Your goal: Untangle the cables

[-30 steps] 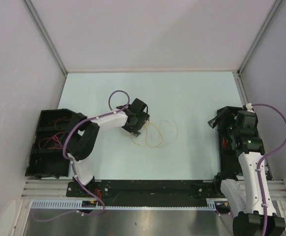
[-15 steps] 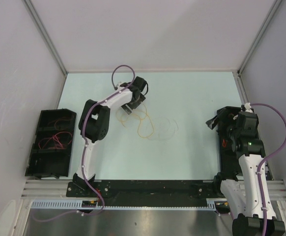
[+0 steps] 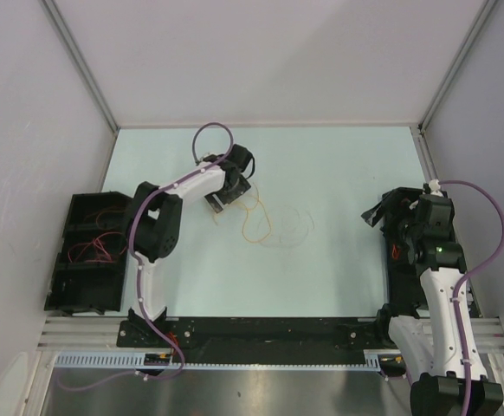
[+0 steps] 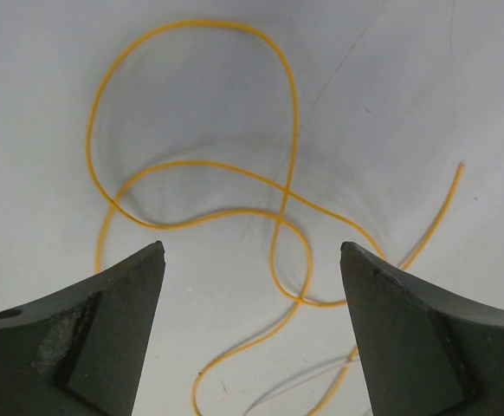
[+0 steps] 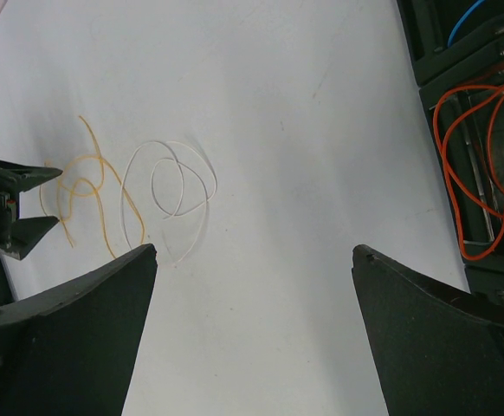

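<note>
Bright, even light; soft faint shadows

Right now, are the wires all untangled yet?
Not yet. Done: red cables sit in the left tray, orange cables in the right tray. In hand: nothing held; the open left gripper hovers over the looped yellow cable. Left: that one and the white cable beside it. Right gripper: open.
</note>
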You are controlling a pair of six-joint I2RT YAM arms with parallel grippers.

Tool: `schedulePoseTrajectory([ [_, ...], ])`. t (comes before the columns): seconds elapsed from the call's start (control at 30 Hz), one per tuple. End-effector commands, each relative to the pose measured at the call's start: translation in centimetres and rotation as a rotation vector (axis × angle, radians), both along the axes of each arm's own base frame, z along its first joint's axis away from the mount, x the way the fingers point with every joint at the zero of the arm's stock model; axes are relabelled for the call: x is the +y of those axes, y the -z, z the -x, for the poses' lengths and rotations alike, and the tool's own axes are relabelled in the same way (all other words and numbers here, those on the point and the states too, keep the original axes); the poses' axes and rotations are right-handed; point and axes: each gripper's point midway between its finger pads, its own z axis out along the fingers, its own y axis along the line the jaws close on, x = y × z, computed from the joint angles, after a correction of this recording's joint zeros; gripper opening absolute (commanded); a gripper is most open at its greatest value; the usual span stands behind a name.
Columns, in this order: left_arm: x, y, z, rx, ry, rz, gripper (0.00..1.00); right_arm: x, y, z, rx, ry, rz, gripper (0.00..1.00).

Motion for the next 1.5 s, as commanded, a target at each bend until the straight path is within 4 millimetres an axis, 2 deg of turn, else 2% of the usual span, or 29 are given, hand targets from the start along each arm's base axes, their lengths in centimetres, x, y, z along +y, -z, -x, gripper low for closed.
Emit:
schedulePoseTrajectory([
  [0.0, -2.4, -0.4, -0.6, -0.026, -0.026, 0.109, 0.88, 0.2, -0.9, -0.2, -0.041, -0.032, 0.016, 1.0],
  [0.3, -4.1, 1.9, -1.9, 0.019, -0.093, 0.148, 0.88, 0.3, -0.7, 0.1, -0.036, -0.042, 0.024, 1.0],
  [0.33, -4.4, 1.3, -2.7, 0.003, -0.102, 0.153, 0.88, 0.3, -0.7, 0.0, -0.04, -0.045, 0.022, 1.0],
  [0.37, -4.2, 2.1, -2.4, 0.029, -0.115, 0.134, 0.88, 0.3, -0.7, 0.0, -0.04, -0.046, 0.023, 1.0],
  [0.47, -4.7, 1.9, -3.1, 0.034, -0.126, 0.143, 0.88, 0.4, -0.7, -0.1, -0.041, -0.051, 0.023, 0.99],
  [0.5, -4.7, 2.8, -3.1, 0.055, -0.126, 0.132, 0.88, 0.4, -0.8, -0.1, -0.044, -0.052, 0.026, 1.0],
  [0.53, -5.1, 2.1, -3.8, 0.041, -0.125, 0.14, 0.87, 0.4, -0.7, 0.0, -0.043, -0.054, 0.028, 1.0],
  [0.6, -4.8, 2.6, -3.3, 0.082, -0.129, 0.105, 0.82, 0.3, -0.7, 0.0, -0.041, -0.054, 0.029, 1.0],
  [0.63, -4.9, 2.9, -3.3, 0.093, -0.127, 0.095, 0.78, 0.4, -0.7, -0.1, -0.043, -0.056, 0.028, 1.0],
  [0.7, -4.9, 3.8, -2.7, 0.126, -0.119, 0.082, 0.58, 0.5, -0.6, -0.1, -0.043, -0.06, 0.021, 1.0],
  [0.73, -4.8, 4.6, -2.2, 0.148, -0.118, 0.073, 0.47, 0.6, -0.4, -0.1, -0.041, -0.062, 0.019, 1.0],
  [0.77, -4.9, 4.9, -2.0, 0.163, -0.115, 0.084, 0.29, 0.6, -0.5, -0.1, -0.044, -0.064, 0.016, 1.0],
  [0.87, -5.0, 5.6, -1.5, 0.18, -0.094, 0.083, 0.0, 0.7, -0.4, -0.1, -0.043, -0.07, 0.017, 1.0],
  [0.93, -4.9, 5.7, -1.3, 0.177, -0.067, 0.079, 0.0, 0.7, -0.4, 0.0, -0.045, -0.072, 0.017, 1.0],
  [1.03, -4.8, 4.1, -1.8, 0.125, -0.014, 0.078, 0.0, 0.8, -0.4, 0.0, -0.043, -0.077, 0.019, 1.0],
  [1.07, -5.1, 2.2, -2.5, 0.075, 0.004, 0.092, 0.0, 0.8, -0.4, 0.0, -0.043, -0.077, 0.019, 1.0],
  [1.17, -4.4, -0.9, -3.1, 0.0, 0.061, 0.039, 0.0, 0.9, -0.6, 0.0, -0.048, -0.076, 0.007, 1.0],
  [1.2, -4.2, -3.4, -3.3, -0.048, 0.07, 0.047, 0.0, 1.0, -0.6, 0.0, -0.048, -0.08, 0.0, 1.0],
  [1.27, -3.4, -5.2, -3.1, -0.083, 0.103, 0.017, 0.0, 1.2, -0.7, 0.0, -0.05, -0.078, -0.015, 1.0],
  [1.3, -3.1, -8.0, -3.0, -0.135, 0.11, 0.034, 0.0, 1.3, -0.7, 0.0, -0.049, -0.081, -0.024, 1.0],
  [1.4, -1.9, -10.6, -2.4, -0.187, 0.158, 0.018, 0.0, 1.6, -1.1, -0.1, -0.06, -0.084, -0.043, 1.0],
  [1.43, -1.3, -12.6, -1.9, -0.225, 0.183, 0.014, 0.0, 1.6, -1.2, -0.1, -0.063, -0.083, -0.049, 1.0],
  [1.47, -1.1, -13.5, -1.6, -0.242, 0.204, 0.014, 0.0, 1.7, -1.2, -0.1, -0.066, -0.084, -0.052, 1.0],
])
